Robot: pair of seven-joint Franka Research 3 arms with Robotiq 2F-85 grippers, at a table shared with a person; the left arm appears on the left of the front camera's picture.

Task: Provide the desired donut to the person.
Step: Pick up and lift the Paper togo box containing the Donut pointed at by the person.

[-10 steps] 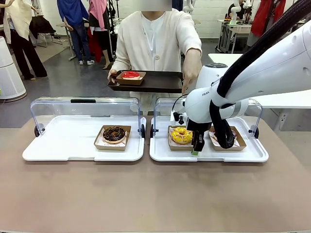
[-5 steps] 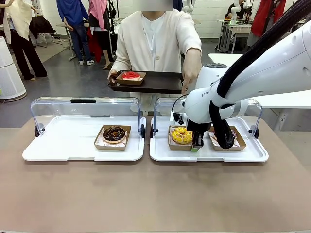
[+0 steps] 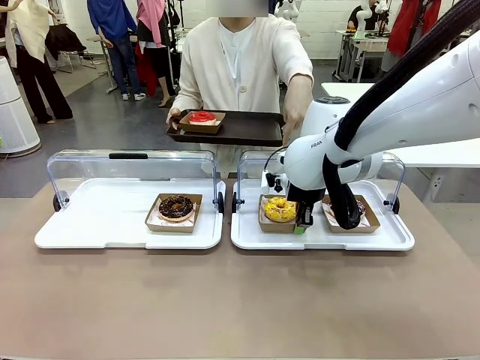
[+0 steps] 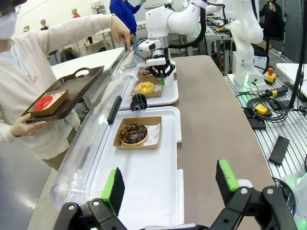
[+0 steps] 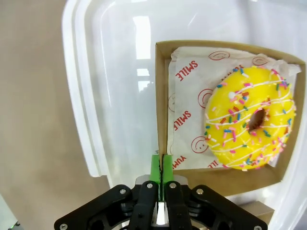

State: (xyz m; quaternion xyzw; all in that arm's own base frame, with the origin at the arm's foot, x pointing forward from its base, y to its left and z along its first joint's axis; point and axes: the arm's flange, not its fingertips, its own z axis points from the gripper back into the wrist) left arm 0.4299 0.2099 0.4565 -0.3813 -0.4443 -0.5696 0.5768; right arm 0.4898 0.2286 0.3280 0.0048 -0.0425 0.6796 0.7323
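**Yellow donut: lift it by the card, not the icing**

The yellow donut (image 5: pixel 249 120), glazed and dotted with sprinkles, lies on a paper liner (image 5: pixel 184 96) in a shallow card tray (image 5: pixel 162 96). That tray sits in the white serving tray (image 3: pixel 322 238) on the robot's right of the worktop (image 3: pixel 225 300). It is probably light and soft, with icing that would smear or dent under a pinch, so the card wall is the sensible place to hold.

The right claw (image 5: pixel 161 165) is there now, its green pads pressed together on the thin side wall beside the liner. Thin card held at one edge is likely to flex and tip, and the donut could slide on the paper, so a level, slow carry looks wise.

Across the worktop the person (image 3: pixel 240 60) holds out a dark tray (image 3: pixel 247 129). The left claw (image 4: pixel 170 179) hangs with its jaws spread wide and empty, well away from the chocolate donut (image 4: pixel 133 132).
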